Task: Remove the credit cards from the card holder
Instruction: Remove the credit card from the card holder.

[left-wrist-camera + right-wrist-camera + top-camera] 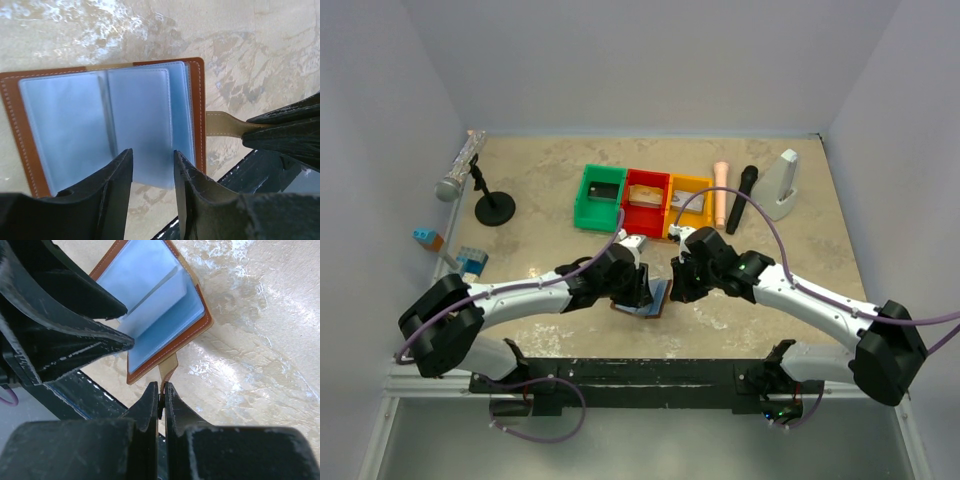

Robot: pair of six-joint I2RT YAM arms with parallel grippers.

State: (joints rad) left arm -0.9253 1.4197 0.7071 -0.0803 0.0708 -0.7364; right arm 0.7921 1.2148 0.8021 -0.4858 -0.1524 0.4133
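The card holder (648,300) lies open near the table's front edge, brown outside with pale blue sleeves (100,120) fanned up. No card shows in those sleeves. My right gripper (161,386) is shut on the holder's tan strap (169,369), which sticks out from its right edge (222,124). My left gripper (152,154) is partly shut, its two fingers astride the near edge of a blue sleeve with table showing between them. In the top view the left gripper is over the holder and the right one beside its right edge. Flat card-like things lie in the red bin (646,197) and yellow bin (690,199); I cannot tell whether they are credit cards.
Green (582,196), red (629,205) and yellow (671,210) bins stand in a row behind the holder. A silver microphone (458,170) on a black stand is at back left, blue blocks (472,262) at left. A peach cylinder (720,195), a black stick (742,198) and a white wedge (783,185) are at back right.
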